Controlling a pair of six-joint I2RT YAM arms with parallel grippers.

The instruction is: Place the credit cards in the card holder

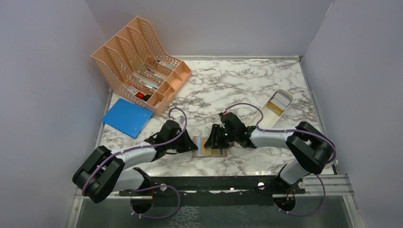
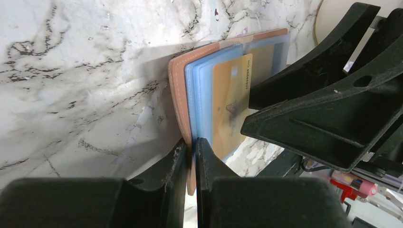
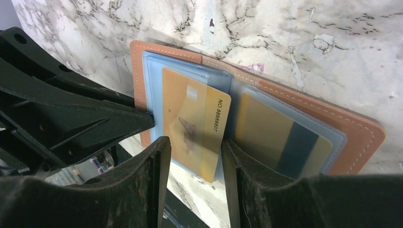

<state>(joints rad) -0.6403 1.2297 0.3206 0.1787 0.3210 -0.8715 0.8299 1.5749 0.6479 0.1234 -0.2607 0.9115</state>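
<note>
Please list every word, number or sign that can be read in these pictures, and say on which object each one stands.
"NO 8888807": printed along one edge of the yellowish-gold plastic card on the open pinkish-tan leather-like card holder.
Second gold card with a dark stripe, behind a clear pocket: no text visible.
Items in the peach mesh file organiser: labels too small to read.

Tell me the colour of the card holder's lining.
Light blue lining, inside the pinkish-tan card holder; the right wrist view shows it best.
</note>
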